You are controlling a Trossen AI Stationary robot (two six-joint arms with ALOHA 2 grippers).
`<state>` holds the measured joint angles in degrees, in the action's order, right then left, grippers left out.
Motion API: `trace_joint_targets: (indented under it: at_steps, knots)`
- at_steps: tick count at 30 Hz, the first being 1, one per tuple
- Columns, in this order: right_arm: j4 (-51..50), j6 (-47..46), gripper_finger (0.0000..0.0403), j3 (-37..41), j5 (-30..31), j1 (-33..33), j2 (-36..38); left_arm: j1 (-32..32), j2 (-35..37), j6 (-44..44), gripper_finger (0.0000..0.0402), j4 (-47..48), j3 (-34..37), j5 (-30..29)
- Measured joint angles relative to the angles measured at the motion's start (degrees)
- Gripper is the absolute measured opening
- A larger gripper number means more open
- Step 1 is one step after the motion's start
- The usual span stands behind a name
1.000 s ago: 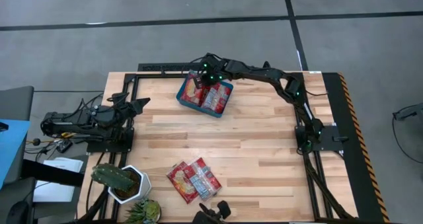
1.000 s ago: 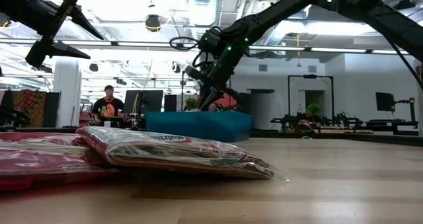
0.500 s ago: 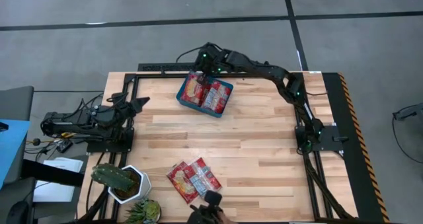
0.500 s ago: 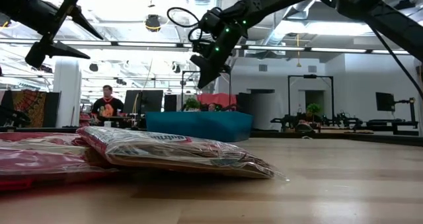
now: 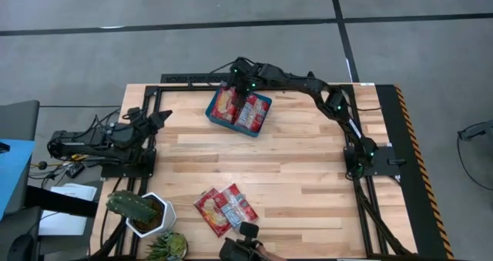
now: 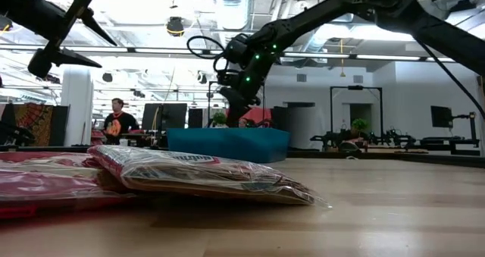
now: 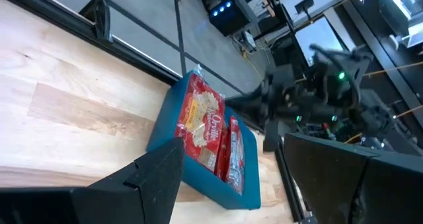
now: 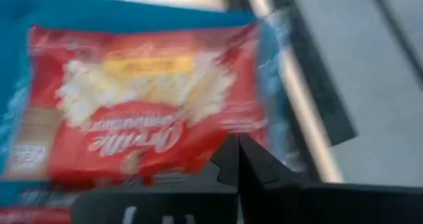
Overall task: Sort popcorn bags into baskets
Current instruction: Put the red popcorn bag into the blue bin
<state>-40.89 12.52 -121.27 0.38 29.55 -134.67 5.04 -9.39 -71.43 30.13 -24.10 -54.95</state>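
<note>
The teal basket [image 5: 231,128] stands near the table's far edge and holds several red popcorn bags. One bag [image 8: 139,105] leans on the basket's far-left wall, its light end poking over the rim. Two more bags [image 5: 223,209] lie overlapping near the near edge, and they fill the low view's foreground [image 6: 197,173]. My right gripper [image 5: 240,88] hangs shut over the basket's far side, just above the leaning bag [image 8: 239,154]. My left gripper [image 5: 163,118] waits open at the table's left edge, pointing toward the basket [image 7: 165,128]. My right gripper points down at the leaning bag's lower red edge [image 8: 198,151] with its fingers shut. The fingers themselves cover the spot, so I cannot tell whether they touch the bag.
A white pot with a cactus [image 5: 142,211] and a smaller plant sit at the near-left corner. A dark object [image 5: 246,245] shows at the near edge. A black frame rail runs just behind the basket. Bare wood lies between basket and loose bags. A person [image 6: 115,120] stands far behind.
My right gripper rose out of the basket and then came down again over its far side. The bags in the basket and on the table lie as before.
</note>
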Motion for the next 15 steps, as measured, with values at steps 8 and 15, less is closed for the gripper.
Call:
trace_joint_targets:
  at_steps: [8,15]
  knots:
    - [-1.8,0.0,0.0026,0.1,-1.6,-0.1,-0.8,-0.1,0.0,-0.3,0.025,0.0,0.0,-1.5]
    - [-3.1,1.5,0.001,0.1,-3.4,-0.2,-1.5,-0.1,0.0,-0.8,0.025,0.0,0.0,-1.5]
